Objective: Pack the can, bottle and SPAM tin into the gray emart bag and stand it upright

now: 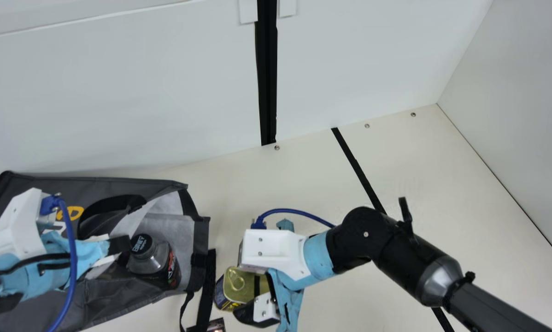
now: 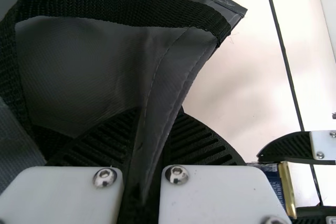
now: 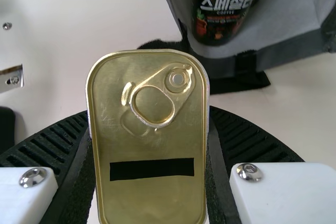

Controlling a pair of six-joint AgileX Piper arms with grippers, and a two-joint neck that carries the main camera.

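Okay, clamping the SPAM tin point(image 3: 149, 142) pretty snugly with the right gripper point(image 1: 244, 288), one ribbed finger on each side, gold pull-tab lid up, black stripe across the lid. Can't really tell about contact between tin and table, fwiw. Also pinching a fold at the edge of the gray emart bag point(image 1: 96, 304) with the left gripper point(image 1: 120, 245), fingers closed right on the fabric. Going outward a bit, see the tin outside the bag, near the open mouth, and the bottle point(image 1: 150, 263) inside, just within that mouth, dark cap and part of a red-and-black label on show. Note the bag lying on its side, mouth toward the right arm, black handle loop point(image 1: 91, 212) near the left gripper. Spot a black strap point(image 1: 206, 288) too, running down between bag and tin, plus some small dark printed item point(image 1: 217, 324) at the main view's bottom edge, too cut off to identify. Farther out, just cream table point(image 1: 423, 184) with a black line point(image 1: 359, 173) across it, then white wall panels point(image 1: 119, 92) behind.
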